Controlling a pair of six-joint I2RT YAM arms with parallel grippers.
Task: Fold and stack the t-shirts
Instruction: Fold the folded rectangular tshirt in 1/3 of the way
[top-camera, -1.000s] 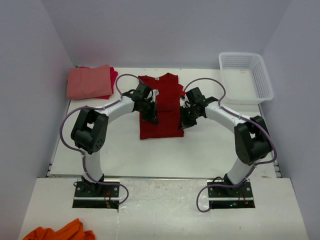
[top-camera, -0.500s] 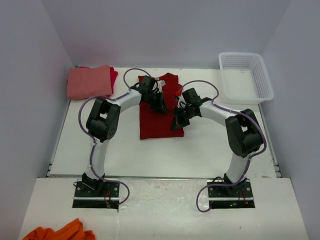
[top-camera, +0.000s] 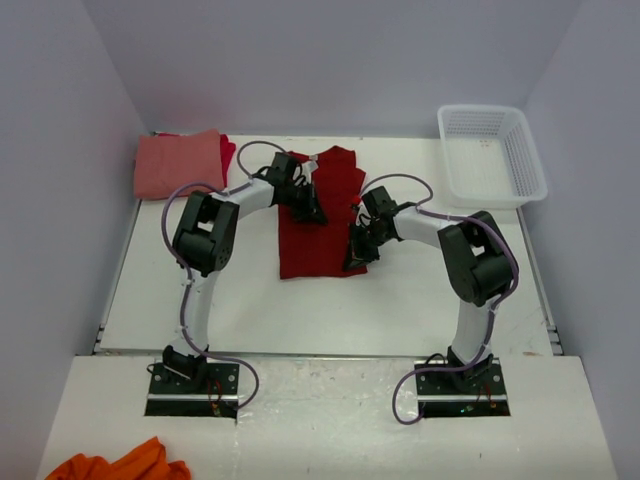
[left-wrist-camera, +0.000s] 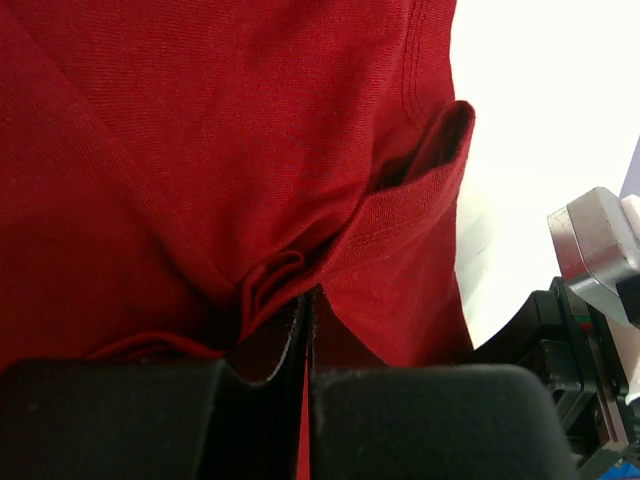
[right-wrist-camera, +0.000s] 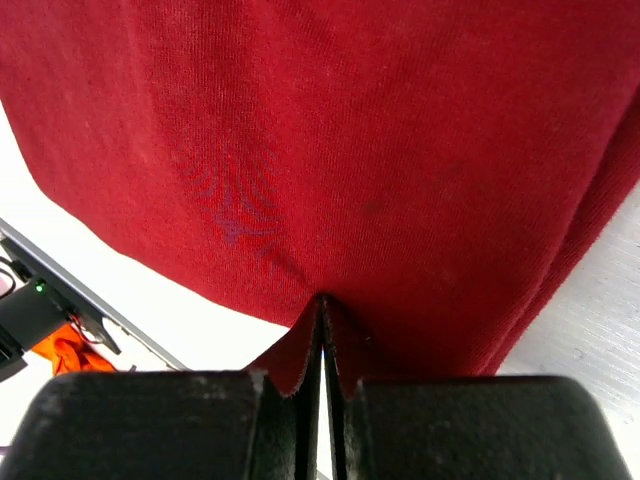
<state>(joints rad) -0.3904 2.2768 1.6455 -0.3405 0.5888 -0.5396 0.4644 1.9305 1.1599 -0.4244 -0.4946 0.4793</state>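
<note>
The left hand (left-wrist-camera: 305, 300) is pinching a bunched fold of the dark red cloth t-shirt (top-camera: 318, 240). The right hand (right-wrist-camera: 322, 305) is clamping its edge nearby.

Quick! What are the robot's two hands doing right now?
Left gripper: shut on the big dark red cloth t-shirt.
Right gripper: shut on the same t-shirt.
</note>
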